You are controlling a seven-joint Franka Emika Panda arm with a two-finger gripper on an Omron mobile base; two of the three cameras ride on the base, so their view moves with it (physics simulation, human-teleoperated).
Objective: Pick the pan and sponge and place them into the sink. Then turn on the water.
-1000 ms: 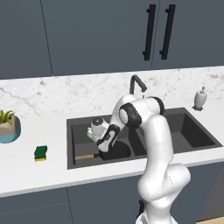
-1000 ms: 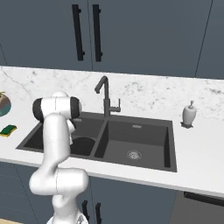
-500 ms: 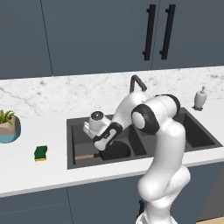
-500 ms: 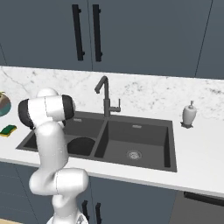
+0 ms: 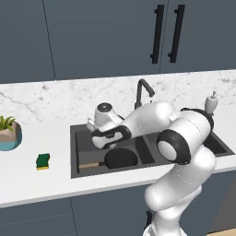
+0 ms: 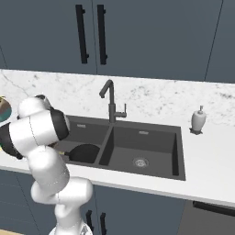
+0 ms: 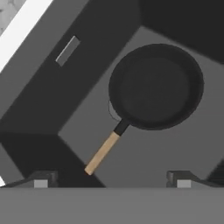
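Observation:
The black pan (image 7: pixel 155 85) with its wooden handle (image 7: pixel 103 153) lies flat on the floor of the sink's (image 5: pixel 83 146) left basin. It also shows as the pan (image 5: pixel 120 159) and the pan (image 6: pixel 85 152) in the two base views. My gripper (image 7: pixel 111 181) hangs open above the handle's end, with nothing between its fingertips (image 7: pixel 41 180). The hand (image 5: pixel 105 137) hovers over the left basin, behind the pan. The green and yellow sponge (image 5: pixel 43 161) sits on the counter left of the sink. No water runs from the faucet (image 5: pixel 144 90).
A teal plant pot (image 5: pixel 9 136) stands at the far left of the counter. A white soap dispenser (image 6: pixel 198 120) stands right of the sink. The gooseneck faucet (image 6: pixel 110 98) rises behind the divider between the basins. The right basin (image 6: pixel 156 153) has a round drain (image 6: pixel 140 161).
The gripper has opened and let go of the pan, which now rests in the left basin. The arm has swung left and the hand has lifted off the pan.

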